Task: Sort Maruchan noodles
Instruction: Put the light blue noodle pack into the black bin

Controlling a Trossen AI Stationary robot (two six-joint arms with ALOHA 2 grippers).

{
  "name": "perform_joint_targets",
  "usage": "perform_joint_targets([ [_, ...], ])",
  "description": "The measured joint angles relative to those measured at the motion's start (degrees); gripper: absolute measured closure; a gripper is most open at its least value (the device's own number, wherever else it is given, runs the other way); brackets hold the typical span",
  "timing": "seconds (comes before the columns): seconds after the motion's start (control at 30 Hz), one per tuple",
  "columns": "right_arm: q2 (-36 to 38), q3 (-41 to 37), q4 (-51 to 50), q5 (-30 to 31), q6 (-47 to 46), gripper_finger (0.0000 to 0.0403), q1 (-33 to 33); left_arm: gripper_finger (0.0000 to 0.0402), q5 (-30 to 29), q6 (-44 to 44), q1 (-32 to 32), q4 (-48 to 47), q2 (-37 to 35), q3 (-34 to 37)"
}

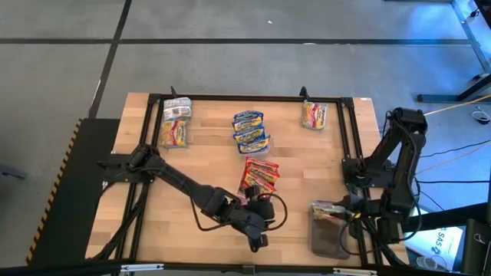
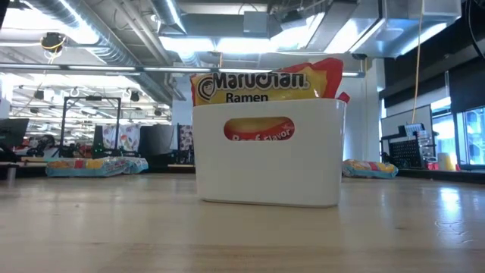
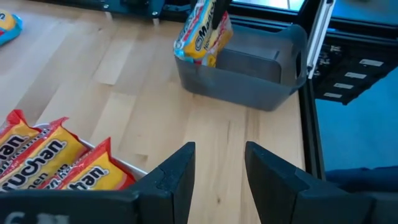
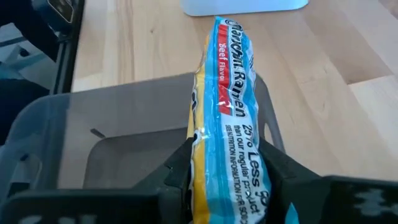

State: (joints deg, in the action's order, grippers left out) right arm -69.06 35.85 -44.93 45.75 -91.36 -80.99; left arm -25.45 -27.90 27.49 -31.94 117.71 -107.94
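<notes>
The white tray (image 1: 258, 178) stands near the middle of the table (image 1: 192, 161), with packets (image 1: 261, 173) in it. At 12 o'clock from it lies a stack of packets (image 1: 251, 131). At 10 o'clock lies another group (image 1: 176, 123), near the far left corner, and at 2 o'clock a third group (image 1: 314, 115), near the far right corner. The dark tray (image 1: 327, 228) stands at 4 o'clock from the white tray, at the near right edge. The right gripper (image 4: 227, 168) holds one packet (image 4: 227, 118) above the dark tray. The left gripper (image 3: 217, 171) is at 6 o'clock, just beside the white tray.

Held packet (image 4: 227, 130) blue-yellow, red stripe; binned packets (image 3: 46, 163) red-orange; tray (image 4: 106, 137) grey; tub (image 2: 267, 155) white
</notes>
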Motion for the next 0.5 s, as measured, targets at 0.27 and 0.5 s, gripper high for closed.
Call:
perform_joint_targets([
  [0.27, -0.6, -3.1, 3.6, -0.5, 0.1, 0.0307, 0.0, 0.0268, 0.0, 0.0, -0.2, 0.0, 0.0, 0.0],
  [0.5, -0.6, -4.8, 5.2, -3.2, 0.1, 0.0277, 0.0, 0.0268, 0.0, 0.1, -0.2, 0.0, 0.0, 0.0],
])
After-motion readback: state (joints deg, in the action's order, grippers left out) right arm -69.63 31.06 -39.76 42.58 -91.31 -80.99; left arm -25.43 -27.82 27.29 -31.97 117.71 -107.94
